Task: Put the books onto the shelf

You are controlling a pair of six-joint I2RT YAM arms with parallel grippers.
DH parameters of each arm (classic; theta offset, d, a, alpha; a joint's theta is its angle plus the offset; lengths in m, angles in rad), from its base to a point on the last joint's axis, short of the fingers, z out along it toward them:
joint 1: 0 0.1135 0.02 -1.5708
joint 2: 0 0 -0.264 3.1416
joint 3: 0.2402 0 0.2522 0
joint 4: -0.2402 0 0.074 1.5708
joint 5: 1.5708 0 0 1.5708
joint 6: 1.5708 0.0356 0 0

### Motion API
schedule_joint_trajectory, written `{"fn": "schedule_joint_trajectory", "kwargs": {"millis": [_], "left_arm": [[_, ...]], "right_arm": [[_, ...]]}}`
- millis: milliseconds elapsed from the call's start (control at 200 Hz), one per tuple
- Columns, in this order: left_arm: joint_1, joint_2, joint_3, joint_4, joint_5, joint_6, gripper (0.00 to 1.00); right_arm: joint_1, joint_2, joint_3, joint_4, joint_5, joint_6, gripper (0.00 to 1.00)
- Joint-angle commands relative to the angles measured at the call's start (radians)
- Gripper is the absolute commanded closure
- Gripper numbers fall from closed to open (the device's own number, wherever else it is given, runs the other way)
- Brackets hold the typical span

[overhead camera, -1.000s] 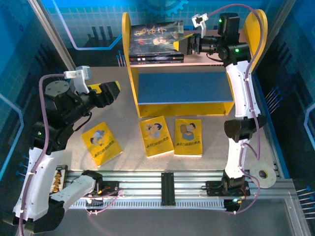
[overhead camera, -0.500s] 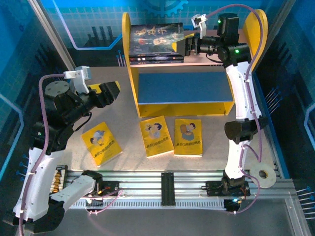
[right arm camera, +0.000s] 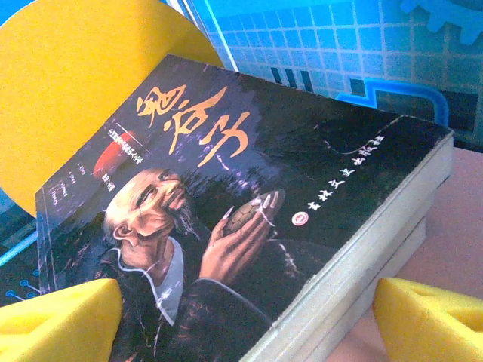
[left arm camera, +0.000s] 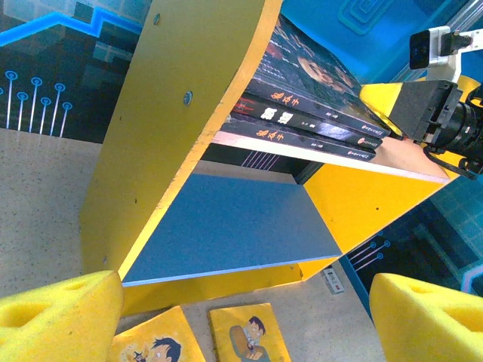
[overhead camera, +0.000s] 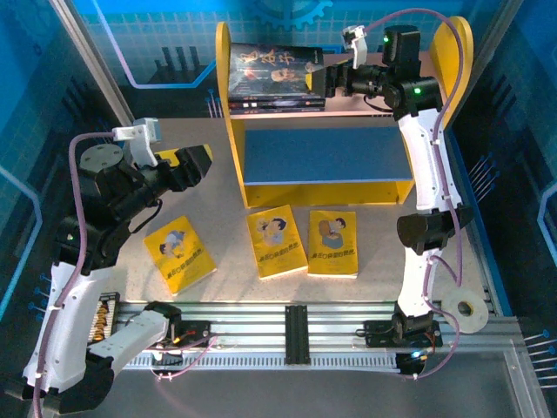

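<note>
Blue circuit-patterned wall panels (overhead camera: 157, 43) are seen behind a speckled grey tabletop (overhead camera: 383, 235), on which the two-tier shelf (overhead camera: 228, 113) is set. Its yellow rounded side panels carry a pale pink upper board (overhead camera: 348, 110) and a blue lower board (overhead camera: 322, 155).

A stack of dark-covered books (overhead camera: 277, 77), three spines deep in the left wrist view, is laid flat on the left part of the upper board, close against the left side panel. The top book (right arm camera: 226, 226) is marked with an orange Chinese title and the portrait of a long-nailed old man.

The right claw (overhead camera: 329, 80) is held level with the stack at its right end. It is released, its yellow foam pads (right arm camera: 60, 320) spread wide to either side of the top book's near edge, and nothing is gripped.

Three yellow-covered books are left lying flat on the tabletop in front of the shelf: the left yellow book (overhead camera: 178, 252) is turned askew and set apart, while the middle yellow book (overhead camera: 276, 241) and the right yellow book (overhead camera: 333, 243) are placed just beside each other.

The left claw (overhead camera: 198, 157) is held above the tabletop to the left of the shelf. It is pointed toward the shelf with its pads parted, and nothing is held between them.
</note>
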Motion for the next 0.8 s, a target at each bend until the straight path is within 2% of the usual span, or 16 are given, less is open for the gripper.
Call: {"fn": "schedule_joint_trajectory", "kwargs": {"millis": [0,170,260,796], "left_arm": [[0.000,-0.010,-0.007,0.014,-0.021,0.028,0.14],[0.000,-0.006,-0.008,0.013,-0.021,0.030,0.14],[0.000,-0.006,-0.007,0.012,-0.021,0.031,0.14],[0.000,-0.002,-0.005,0.014,-0.021,0.028,0.14]], "right_arm": [[0.008,0.021,-0.004,-0.005,0.003,0.021,0.13],[0.012,0.031,-0.002,0.013,-0.038,0.016,0.26],[0.017,0.037,0.001,0.007,-0.061,0.000,0.29],[0.045,0.050,0.036,-0.056,-0.138,-0.078,0.32]]}}
